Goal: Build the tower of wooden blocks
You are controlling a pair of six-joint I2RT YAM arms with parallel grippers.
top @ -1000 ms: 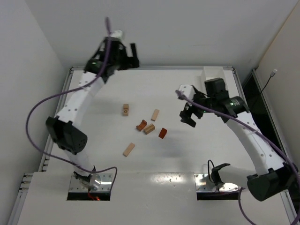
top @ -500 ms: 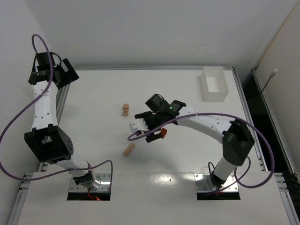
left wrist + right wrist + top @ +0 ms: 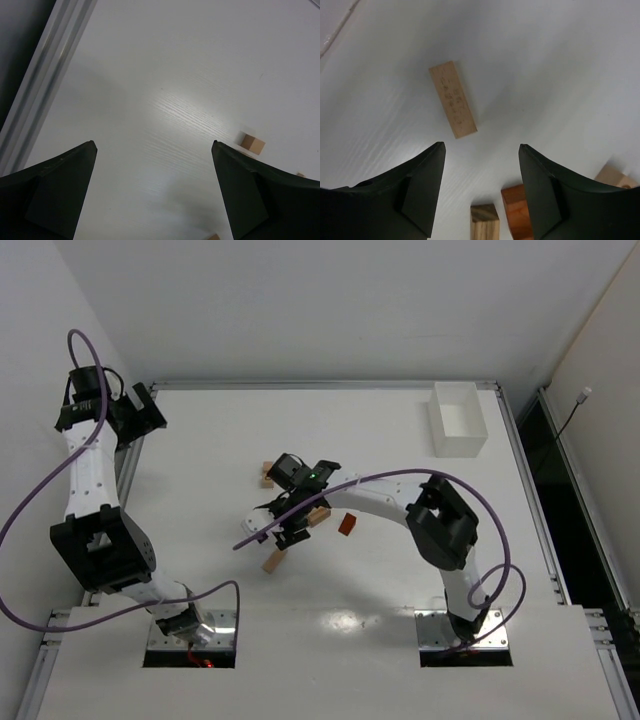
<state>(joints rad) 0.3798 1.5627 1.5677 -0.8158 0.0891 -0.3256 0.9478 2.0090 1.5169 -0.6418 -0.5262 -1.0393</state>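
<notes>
Several wood blocks lie loose on the white table; no tower stands. In the top view a tan block lies at the back, a long tan block in front, a reddish block to the right, and a tan block is partly under my right arm. My right gripper hovers half open over the cluster. In its wrist view the gripper is half open above bare table, with the long tan block ahead and a tan block and a reddish block below. My left gripper is open at the far left edge.
A white rectangular tray stands at the back right. The table's metal rail runs along the left beside my left gripper. A small tan block shows far off in the left wrist view.
My right arm swung from the right side to the middle, over the blocks. My left arm moved from the back centre to the far left edge. My left gripper stays open; my right has closed to about half.
</notes>
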